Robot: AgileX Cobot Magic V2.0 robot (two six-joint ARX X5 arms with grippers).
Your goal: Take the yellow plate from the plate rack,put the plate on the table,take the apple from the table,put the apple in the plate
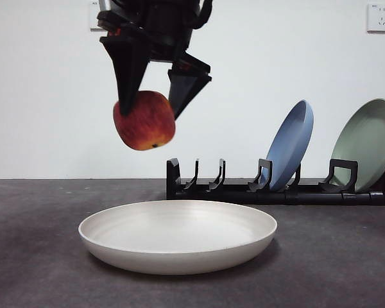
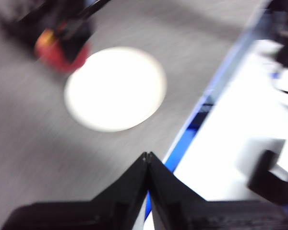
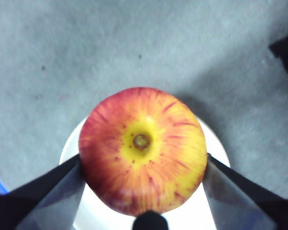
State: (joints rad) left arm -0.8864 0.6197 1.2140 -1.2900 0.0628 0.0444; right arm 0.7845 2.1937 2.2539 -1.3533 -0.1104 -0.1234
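Note:
The cream yellow plate (image 1: 178, 235) lies flat on the dark grey table (image 1: 38, 256), in front of the black plate rack (image 1: 279, 186). High above its left part hangs the red apple (image 1: 144, 120), held between the black jaws of my right gripper (image 1: 147, 109). The right wrist view shows the apple (image 3: 143, 149) stem end up, with the plate (image 3: 77, 139) right beneath it. My left gripper (image 2: 147, 160) is shut and holds nothing, off to the side. In its blurred view the plate (image 2: 116, 89) and the apple (image 2: 60, 55) show far off.
A blue plate (image 1: 290, 144) and a pale green plate (image 1: 366, 144) stand upright in the rack's right slots. The rack's left slots hold nothing. A white wall stands behind the table. The left wrist view shows the table's blue edge (image 2: 192, 129).

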